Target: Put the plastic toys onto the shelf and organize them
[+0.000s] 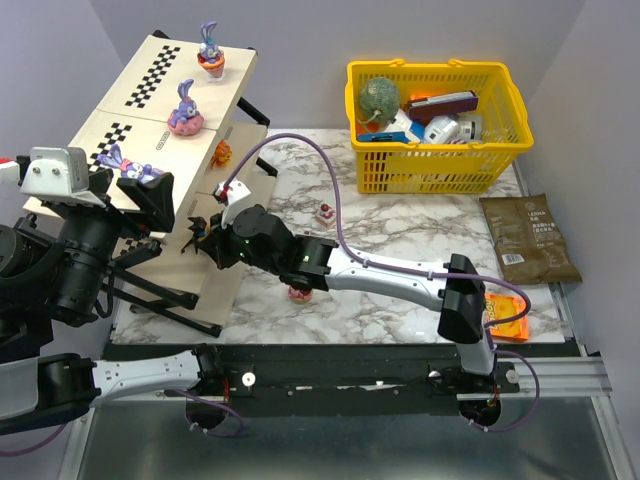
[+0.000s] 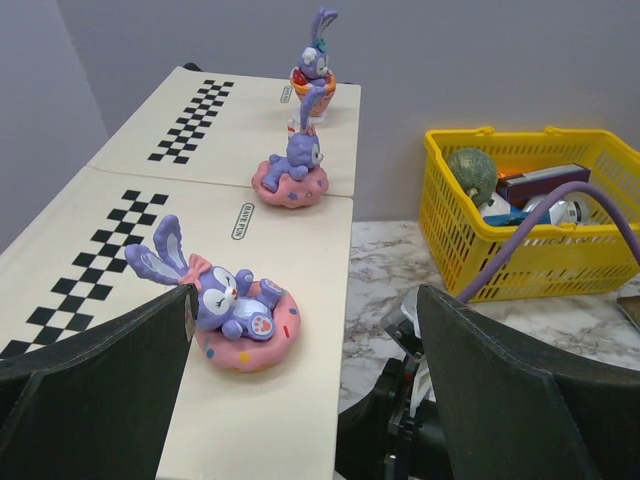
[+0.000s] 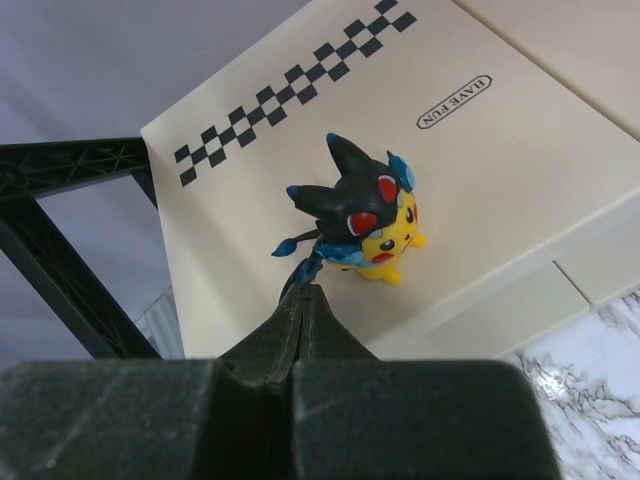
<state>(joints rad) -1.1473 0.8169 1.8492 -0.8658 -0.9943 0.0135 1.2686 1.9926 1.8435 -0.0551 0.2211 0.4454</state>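
From above, the right pincer (image 1: 207, 240) reaches a lower panel of the shelf (image 1: 235, 95). A plastic toy (image 1: 325, 212) waits on the worktop (image 1: 400, 225) behind it.

Left wrist: the left pincer (image 2: 305, 300) gapes, empty, around a doughnut rabbit (image 2: 238, 320).

Right wrist: the right pincer is pressed shut with nothing visibly gripped. A black-and-yellow figurine (image 3: 365, 225) stands upright just beyond its tips. Best to back straight off, lest the tail snag.

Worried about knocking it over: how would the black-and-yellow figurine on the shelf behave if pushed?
The black-and-yellow figurine looks like rigid, glossy plastic, so probably stiff and a bit slippery. Small feet under a big spiked head suggest it tips easily. On the shelf panel, a push might also send it sliding.
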